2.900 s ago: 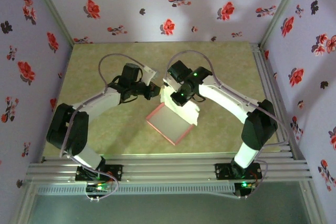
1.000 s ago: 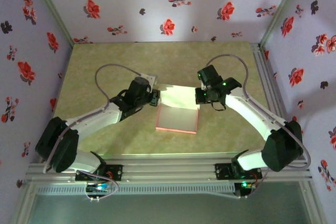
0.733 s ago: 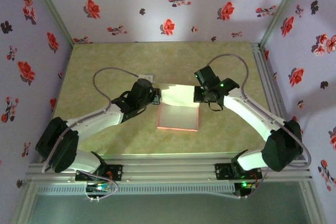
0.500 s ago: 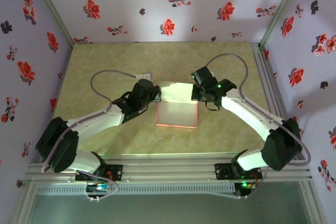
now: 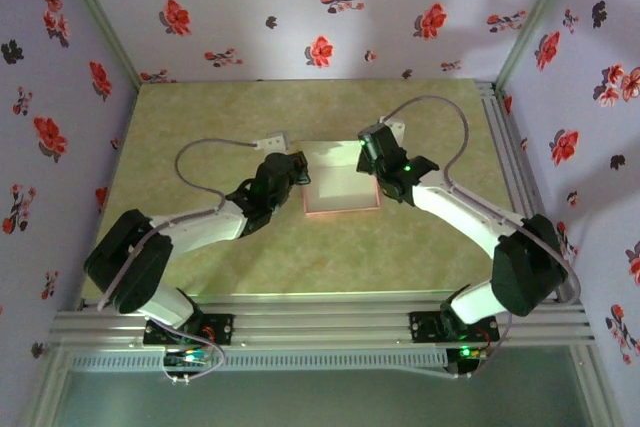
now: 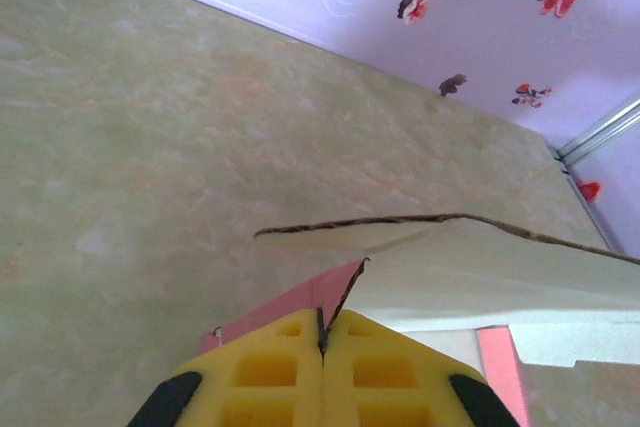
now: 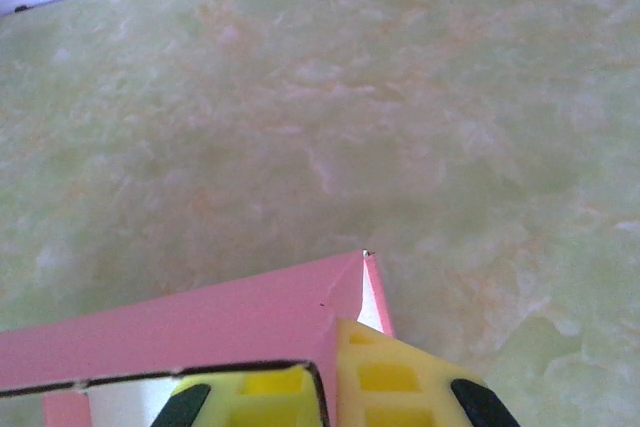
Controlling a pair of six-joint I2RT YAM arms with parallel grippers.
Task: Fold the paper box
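The paper box (image 5: 338, 175) is held up above mid-table as a whitish square with a pink strip along its near edge. My left gripper (image 5: 301, 180) is at its left side and my right gripper (image 5: 371, 161) at its right side. In the left wrist view the yellow pads (image 6: 280, 377) are pressed together on a corner of the sheet, and a whitish flap (image 6: 480, 267) rises beyond them. In the right wrist view the pads (image 7: 390, 382) are shut on the pink face of the box (image 7: 200, 322), close to its corner.
The green marbled table (image 5: 180, 137) stretches to both sides and behind the box. Flowered walls (image 5: 300, 17) close in the back and sides. Aluminium rails (image 5: 320, 322) run along the near edge and another rail (image 5: 505, 147) along the right.
Both grippers have carried the sheet toward the back of the table. The separate flap and front panel seen earlier now read as one square from above.
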